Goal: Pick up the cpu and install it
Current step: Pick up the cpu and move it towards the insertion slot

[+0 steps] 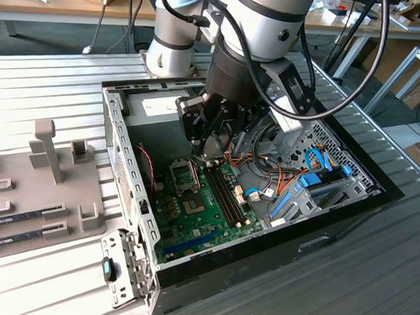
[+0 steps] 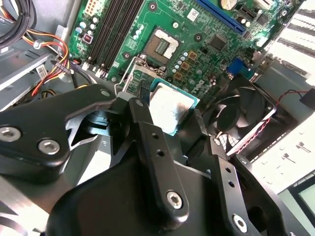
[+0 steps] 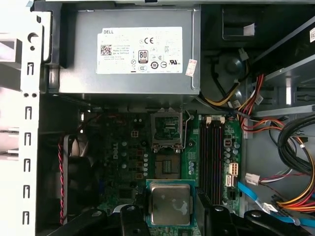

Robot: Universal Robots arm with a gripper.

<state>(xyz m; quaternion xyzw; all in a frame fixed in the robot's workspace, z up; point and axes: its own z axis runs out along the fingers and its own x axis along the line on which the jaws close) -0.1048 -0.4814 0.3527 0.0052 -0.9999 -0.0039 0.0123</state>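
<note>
First wrist view showed the cpu (image 3: pixel 170 204), silver top up, clamped by its edges between the fingers of the gripper (image 3: pixel 171 222) and held above the motherboard (image 3: pixel 123 162) inside the computer case (image 3: pixel 29 123). Pick-up was judged complete; installation was in hand. The open socket (image 3: pixel 167 167) lay near, uncovered. Seating called for squaring the chip over it, level, with a light descent.
</note>
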